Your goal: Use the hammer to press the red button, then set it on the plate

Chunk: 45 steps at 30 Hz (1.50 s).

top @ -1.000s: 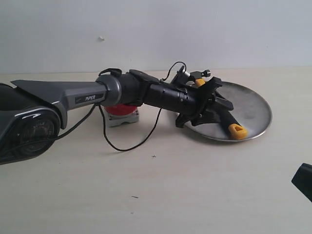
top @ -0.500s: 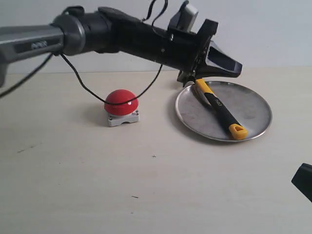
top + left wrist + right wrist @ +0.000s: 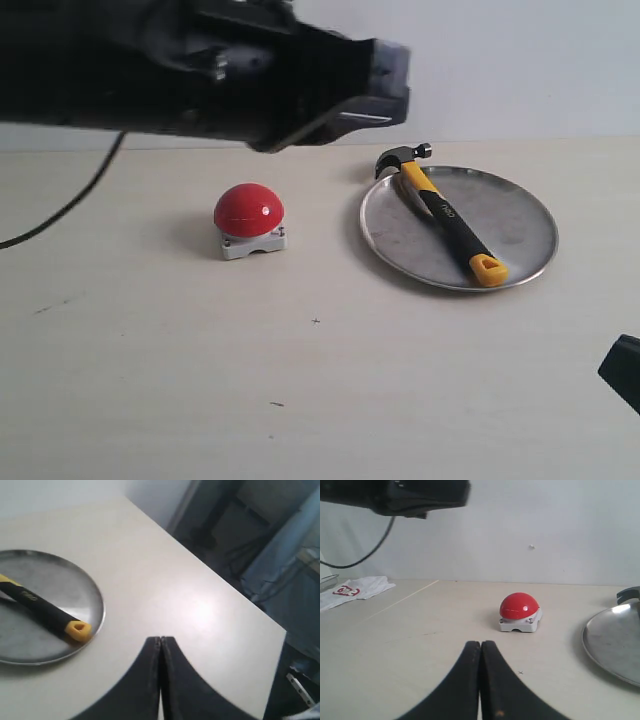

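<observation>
The hammer (image 3: pixel 445 218) lies flat on the silver plate (image 3: pixel 520 225), with its steel head (image 3: pixel 400 158) over the far rim and its yellow end (image 3: pixel 487 269) near the front rim. The red button (image 3: pixel 248 210) sits on its grey base left of the plate. My left arm (image 3: pixel 250 80) hangs blurred, high above the button. The left gripper (image 3: pixel 160 639) is shut and empty, off to the side of the plate (image 3: pixel 95 587) and the hammer (image 3: pixel 50 611). My right gripper (image 3: pixel 480 642) is shut and empty, high over the table, facing the button (image 3: pixel 519 605).
A black cable (image 3: pixel 70 200) trails from the left arm. A white cloth (image 3: pixel 355 587) lies far off at the table's side. The table edge (image 3: pixel 220 575) drops to the floor beyond the plate. A dark part of the right arm (image 3: pixel 622 370) shows at the exterior view's right edge.
The left arm let go of the hammer on the plate, rose and swung back to the left. Its jaws, open earlier, are now shut. The right arm has not moved.
</observation>
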Motion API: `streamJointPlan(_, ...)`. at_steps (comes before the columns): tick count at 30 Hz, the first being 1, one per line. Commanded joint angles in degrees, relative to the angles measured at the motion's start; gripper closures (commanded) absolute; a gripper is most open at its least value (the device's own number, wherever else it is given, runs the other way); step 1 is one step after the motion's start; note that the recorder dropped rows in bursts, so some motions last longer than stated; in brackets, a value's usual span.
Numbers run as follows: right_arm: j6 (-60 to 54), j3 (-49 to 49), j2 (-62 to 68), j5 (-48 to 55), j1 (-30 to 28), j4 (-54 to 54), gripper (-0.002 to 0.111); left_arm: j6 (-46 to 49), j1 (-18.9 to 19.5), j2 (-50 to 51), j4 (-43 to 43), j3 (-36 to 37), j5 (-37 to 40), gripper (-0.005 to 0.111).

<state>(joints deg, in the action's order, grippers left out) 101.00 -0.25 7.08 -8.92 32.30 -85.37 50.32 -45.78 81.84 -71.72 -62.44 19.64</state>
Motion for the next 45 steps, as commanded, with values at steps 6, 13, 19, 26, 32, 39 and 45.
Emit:
streamJointPlan(6, -0.4, 0.3, -0.4, -0.4, 0.0, 0.0, 0.108, 4.0, -2.8, -21.6, 3.6, 12.7, -2.5, 0.107)
streamJointPlan(13, -0.4, 0.3, -0.4, -0.5, 0.0, 0.0, 0.108, 0.2, -0.8, -27.0, 12.0, 21.2, -9.2, 0.107)
streamJointPlan(19, -0.4, 0.3, -0.4, -0.7, 0.0, -0.1, 0.108, -2.8, 3.0, -31.0, 9.4, 34.1, -15.9, 0.107)
streamJointPlan(26, -0.4, 0.3, -0.4, -1.9, 0.0, -0.2, 0.108, -2.8, 18.2, -52.8, 8.1, 46.3, -9.6, 0.107)
streamJointPlan(32, -0.4, 0.3, -0.4, -2.0, 0.0, -0.2, 0.108, -2.8, 30.6, -71.9, 7.7, 55.3, -7.9, 0.107)
streamJointPlan(39, -0.4, 0.3, -0.4, -2.0, 0.0, -0.2, 0.108, -1.9, 38.4, -81.8, 6.8, 60.5, -8.5, 0.107)
streamJointPlan(45, -0.4, 0.3, -0.4, -2.1, 0.0, -0.2, 0.108, 0.6, 39.3, -81.8, 6.8, 62.4, -12.9, 0.107)
